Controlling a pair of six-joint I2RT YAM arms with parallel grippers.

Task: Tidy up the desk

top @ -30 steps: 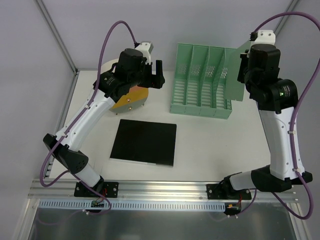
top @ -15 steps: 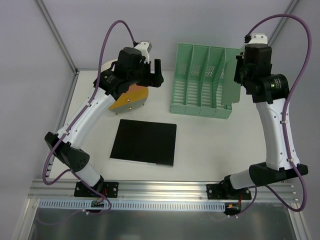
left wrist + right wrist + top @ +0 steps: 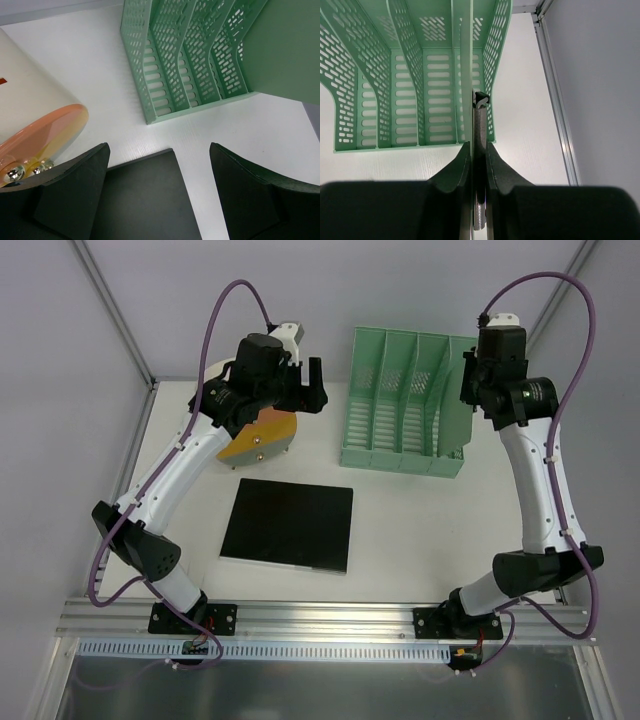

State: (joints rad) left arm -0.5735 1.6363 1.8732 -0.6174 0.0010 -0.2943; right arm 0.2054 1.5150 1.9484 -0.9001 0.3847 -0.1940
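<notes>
- Right wrist view: my right end effector (image 3: 476, 150) pinches a green sheet (image 3: 466, 75) edge-on at the rack (image 3: 405, 90); not yet filed, I judge.
- My left end effector (image 3: 159, 160) hangs spread above the worktop (image 3: 420, 530), where the black sheet (image 3: 288, 525) lies unsorted.

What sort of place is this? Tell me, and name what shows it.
Probably a robotics test cell staged as an office desk: a white desk framed by grey walls, a left arm and right arm bolted at its aluminium rail, and a green file rack and black sheet on it.
</notes>
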